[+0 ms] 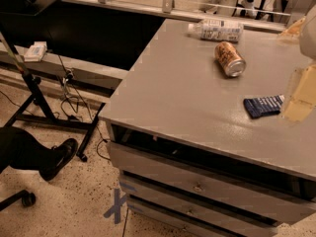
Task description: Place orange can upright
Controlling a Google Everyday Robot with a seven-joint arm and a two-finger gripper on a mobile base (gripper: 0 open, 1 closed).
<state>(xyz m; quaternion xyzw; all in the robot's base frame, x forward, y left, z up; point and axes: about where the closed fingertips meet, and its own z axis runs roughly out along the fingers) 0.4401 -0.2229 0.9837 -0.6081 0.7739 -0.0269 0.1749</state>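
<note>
Posture is the whole problem: the orange can (230, 59) lies on its side on the grey worktop (173, 98), toward the far right, with its shiny end turned to about 5 o'clock. It probably needs gripping round the body and tipping onto one end. Being round, it would likely roll if nudged.

The tool (302, 98) sits at the right edge, about 4 o'clock from the can and apart from it. It does not have the can, and it is fully open.

A clear bottle (216, 29) lies near the can at 11 o'clock and could crowd a reach from behind. A dark blue packet (264, 105) lies at 5 o'clock, just beside the tool, where a low approach might drag it.
</note>
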